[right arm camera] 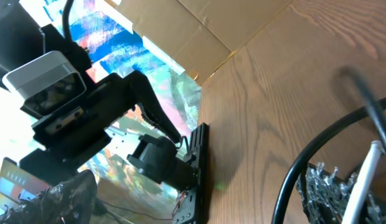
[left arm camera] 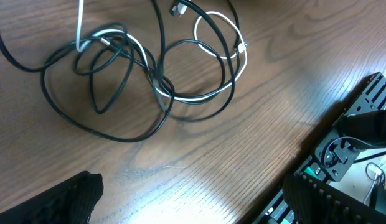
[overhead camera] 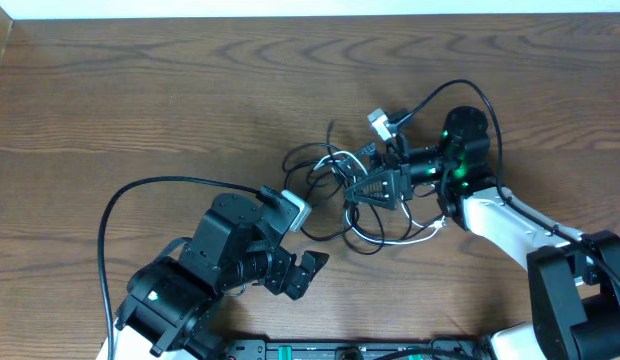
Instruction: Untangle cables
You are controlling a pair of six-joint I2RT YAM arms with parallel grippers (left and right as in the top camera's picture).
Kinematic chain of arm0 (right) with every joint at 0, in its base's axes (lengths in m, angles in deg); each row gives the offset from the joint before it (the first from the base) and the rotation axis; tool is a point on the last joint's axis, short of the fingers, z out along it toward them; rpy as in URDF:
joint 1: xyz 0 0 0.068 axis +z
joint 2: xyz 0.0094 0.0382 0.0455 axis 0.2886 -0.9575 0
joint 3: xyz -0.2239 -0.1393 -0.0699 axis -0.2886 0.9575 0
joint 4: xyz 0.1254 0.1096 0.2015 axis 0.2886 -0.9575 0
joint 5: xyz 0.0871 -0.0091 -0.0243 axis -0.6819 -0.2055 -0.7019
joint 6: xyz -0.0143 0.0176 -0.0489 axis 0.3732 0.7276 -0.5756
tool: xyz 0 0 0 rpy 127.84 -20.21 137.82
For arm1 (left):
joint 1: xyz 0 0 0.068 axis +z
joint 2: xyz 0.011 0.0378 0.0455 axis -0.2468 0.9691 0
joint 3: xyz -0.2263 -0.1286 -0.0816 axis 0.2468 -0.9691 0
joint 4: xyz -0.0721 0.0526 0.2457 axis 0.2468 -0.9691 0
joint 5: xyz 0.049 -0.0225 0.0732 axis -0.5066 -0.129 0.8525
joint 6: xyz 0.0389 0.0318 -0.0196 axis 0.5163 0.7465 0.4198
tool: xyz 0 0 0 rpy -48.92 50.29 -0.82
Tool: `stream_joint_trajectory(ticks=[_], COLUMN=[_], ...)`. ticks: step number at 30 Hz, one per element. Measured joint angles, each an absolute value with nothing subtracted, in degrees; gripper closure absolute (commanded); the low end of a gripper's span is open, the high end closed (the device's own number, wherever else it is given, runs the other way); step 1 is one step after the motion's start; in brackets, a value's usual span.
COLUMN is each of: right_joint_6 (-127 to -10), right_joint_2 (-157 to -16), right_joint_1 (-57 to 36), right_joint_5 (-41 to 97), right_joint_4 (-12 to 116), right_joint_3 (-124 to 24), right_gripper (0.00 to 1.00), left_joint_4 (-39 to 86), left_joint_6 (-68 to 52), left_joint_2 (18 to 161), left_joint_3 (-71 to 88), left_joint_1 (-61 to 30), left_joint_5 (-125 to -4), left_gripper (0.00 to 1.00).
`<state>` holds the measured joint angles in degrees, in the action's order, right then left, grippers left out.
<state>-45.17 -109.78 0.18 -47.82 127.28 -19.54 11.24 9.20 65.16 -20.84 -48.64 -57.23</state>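
Black and white cables lie knotted on the bench, light and limp.
The left fingers gape empty nearby; the right fingers spread open at the tangle. An outer loop or plug end looks the best hold.

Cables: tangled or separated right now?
Tangled. In the left wrist view the white cable threads through loops of the black cables, crossing them several times, all in one heap on the table.

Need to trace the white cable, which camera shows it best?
Left wrist: the white cable loops clearly among the black cables. Overhead shows only short pieces by the right arm. Right wrist shows just a blurred pale strip, possibly it.
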Motion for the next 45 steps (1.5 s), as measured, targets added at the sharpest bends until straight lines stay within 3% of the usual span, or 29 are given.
stream_joint_trajectory(ticks=[5,12,16,31,41,45], right_joint_6=[-44.8,-45.1,-46.1,-48.6,-59.7,-64.0], right_joint_2=[-109.7,-109.7,-108.9,-107.4,-109.1,-109.1], right_joint_1=[1.3,1.5,1.6,3.1,4.1,4.0], right_joint_5=[-38.0,-2.4,11.1,22.0,14.1,16.8], right_joint_4=[114.5,78.8,70.5,59.8,82.4,86.7], right_joint_3=[-19.7,-19.4,-20.0,-21.5,-19.7,-19.7], right_gripper=[0.01,0.01,0.01,0.01,0.01,0.15], left_joint_4=[11.3,9.8,9.4,8.8,8.3,7.8], left_joint_6=[9.2,9.2,9.2,9.2,9.2,9.2], left_joint_2=[65.1,65.2,65.2,65.2,65.2,65.2], left_joint_3=[-20.8,-20.8,-20.8,-20.8,-20.8,-20.8], left_joint_1=[-48.6,-48.6,-48.6,-48.6,-48.6,-48.6], left_joint_5=[-57.2,-57.2,-57.2,-57.2,-57.2,-57.2], left_gripper=[0.02,0.02,0.02,0.02,0.02,0.02])
